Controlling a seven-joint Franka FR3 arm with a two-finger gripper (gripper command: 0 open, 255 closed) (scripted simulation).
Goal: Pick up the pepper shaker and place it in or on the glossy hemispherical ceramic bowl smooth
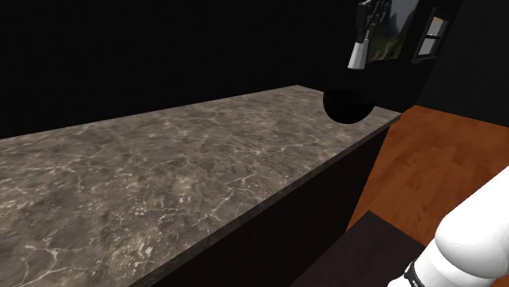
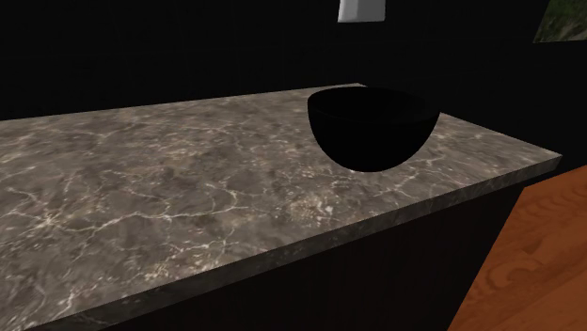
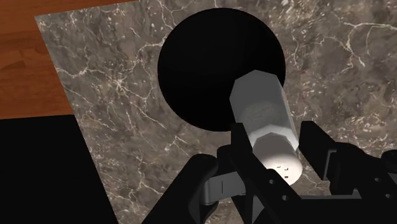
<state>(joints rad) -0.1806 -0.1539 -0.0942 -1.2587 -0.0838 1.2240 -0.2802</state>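
Grey marble counter [image 1: 163,179] bearing black bowl [image 2: 372,127], orange wood floor [image 1: 432,163] beside, end effector [image 3: 275,139] clamped on white shaker [image 3: 261,108]

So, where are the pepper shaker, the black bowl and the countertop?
pepper shaker [image 3: 262,114]: wrist view, pale side.
black bowl [image 2: 372,149]: second exterior view, outer wall.
countertop [image 2: 169,188]: second exterior view, bare surface.

Home kitch.: marble counter [image 1: 163,179], wood flr [image 1: 440,155].

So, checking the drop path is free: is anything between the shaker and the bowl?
Nothing. In the shoulder view the shaker hangs above the bowl with just bare air between them.
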